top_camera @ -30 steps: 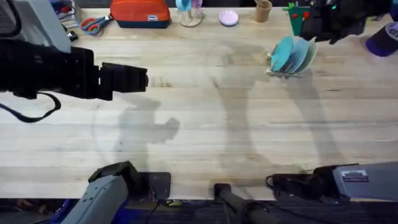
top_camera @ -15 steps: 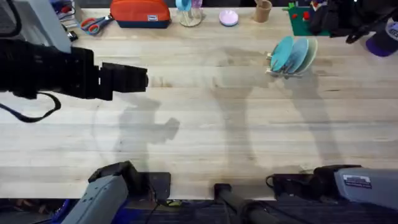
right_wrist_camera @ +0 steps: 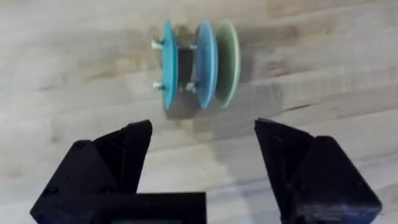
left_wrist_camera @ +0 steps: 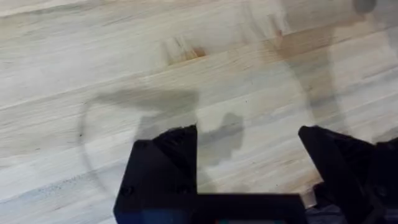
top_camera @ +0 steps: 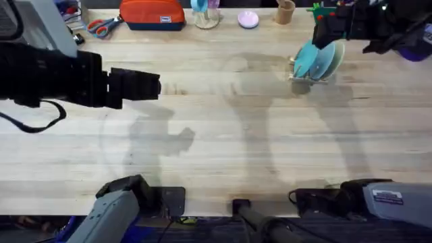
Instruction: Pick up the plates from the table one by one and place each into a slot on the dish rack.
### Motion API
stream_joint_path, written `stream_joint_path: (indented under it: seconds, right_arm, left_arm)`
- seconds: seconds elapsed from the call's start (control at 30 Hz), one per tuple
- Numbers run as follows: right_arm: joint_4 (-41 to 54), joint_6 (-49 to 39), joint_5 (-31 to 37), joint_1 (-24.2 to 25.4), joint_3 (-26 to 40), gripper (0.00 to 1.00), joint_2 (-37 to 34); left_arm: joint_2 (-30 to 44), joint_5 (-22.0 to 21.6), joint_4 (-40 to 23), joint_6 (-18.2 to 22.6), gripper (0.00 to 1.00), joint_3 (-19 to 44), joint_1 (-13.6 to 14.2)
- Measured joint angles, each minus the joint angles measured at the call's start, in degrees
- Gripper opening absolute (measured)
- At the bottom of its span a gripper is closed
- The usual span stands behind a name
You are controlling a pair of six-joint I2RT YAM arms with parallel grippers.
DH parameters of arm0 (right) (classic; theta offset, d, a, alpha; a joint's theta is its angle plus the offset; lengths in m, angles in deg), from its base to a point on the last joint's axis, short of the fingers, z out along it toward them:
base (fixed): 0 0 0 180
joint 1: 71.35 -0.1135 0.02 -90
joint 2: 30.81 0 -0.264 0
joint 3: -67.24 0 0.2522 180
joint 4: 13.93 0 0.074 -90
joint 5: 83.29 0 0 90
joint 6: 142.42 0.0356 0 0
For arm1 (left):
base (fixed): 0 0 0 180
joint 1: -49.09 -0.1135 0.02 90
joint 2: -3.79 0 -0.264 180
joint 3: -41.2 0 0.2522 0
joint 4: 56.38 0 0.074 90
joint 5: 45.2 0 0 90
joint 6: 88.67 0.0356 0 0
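- Overhead: the dish rack sits toward two o'clock on the butcher-block table, and three plates stand on edge in it: a teal plate, a sky-blue plate and a pale cream-green plate. The right gripper hangs at about one o'clock of the rack, just beside the plates' upper edges but, as far as I can tell, not touching them. The left gripper is well apart at nine o'clock, over bare wood. Along the twelve o'clock edge lie scissors, an orange pouch and a small lilac dish. I see no loose plate on the tabletop.
- Left wrist: the left gripper is spread wide with nothing between its fingers, only table grain beneath.
- Right wrist: the right gripper is also spread wide and carries nothing. The teal plate, sky-blue plate and cream-green plate stand upright side by side in neighbouring slots between the rack pegs.
- Judgement: the placing step looks finished and all visible plates are racked. The next move calls for lifting the right arm clear without clipping the plate rims, then checking whether any plate remains.
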Motion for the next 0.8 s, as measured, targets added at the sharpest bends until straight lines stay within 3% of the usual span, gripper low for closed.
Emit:
stream_joint_path:
  seconds: [0.8]
  right_arm:
    - [9.9, -0.7, -2.3, -5.1, 0.0, 0.995, 22.7]
  left_arm:
    - [0.0, 0.0, -0.2, 0.0, 0.993, 0.0, 0.0]
